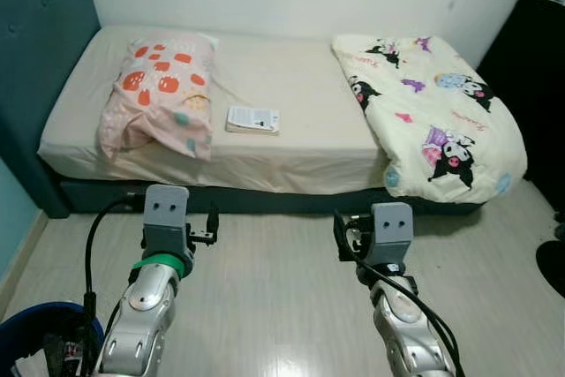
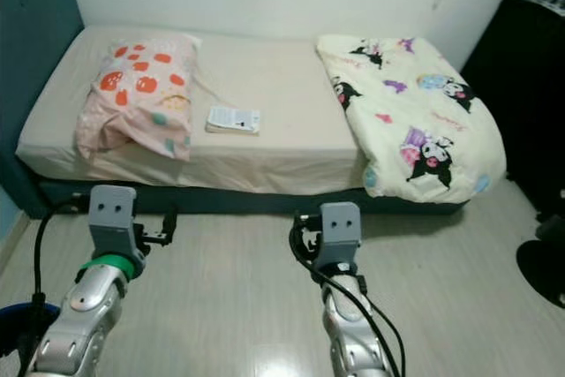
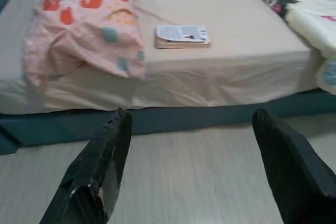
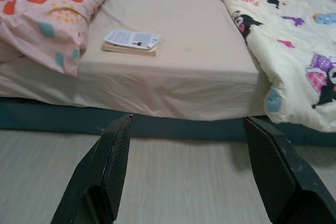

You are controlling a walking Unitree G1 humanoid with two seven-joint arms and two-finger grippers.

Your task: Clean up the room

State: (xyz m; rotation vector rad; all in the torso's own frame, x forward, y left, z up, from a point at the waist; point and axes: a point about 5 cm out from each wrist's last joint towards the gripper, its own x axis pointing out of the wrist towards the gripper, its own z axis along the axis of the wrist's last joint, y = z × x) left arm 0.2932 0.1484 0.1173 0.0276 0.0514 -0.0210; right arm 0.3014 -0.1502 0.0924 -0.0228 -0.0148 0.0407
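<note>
A book (image 1: 252, 119) lies flat on the bed (image 1: 291, 86), ahead of both grippers and between the two. A pink pillow (image 1: 159, 94) sits just beside it, ahead of the left gripper (image 3: 191, 169). A cartoon-print blanket (image 1: 433, 112) is heaped ahead of the right gripper (image 4: 197, 169) and spills over the bed's edge. Both grippers hang over the floor (image 1: 282, 280) short of the bed, fingers spread wide, holding nothing. A blue bin (image 1: 35, 333) stands beside the left arm.

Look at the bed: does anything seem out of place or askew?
Yes. A white-covered book lies loose mid-mattress, the cream cartoon-print quilt hangs off the bed's edge, and the pink patterned pillow sits crooked.
</note>
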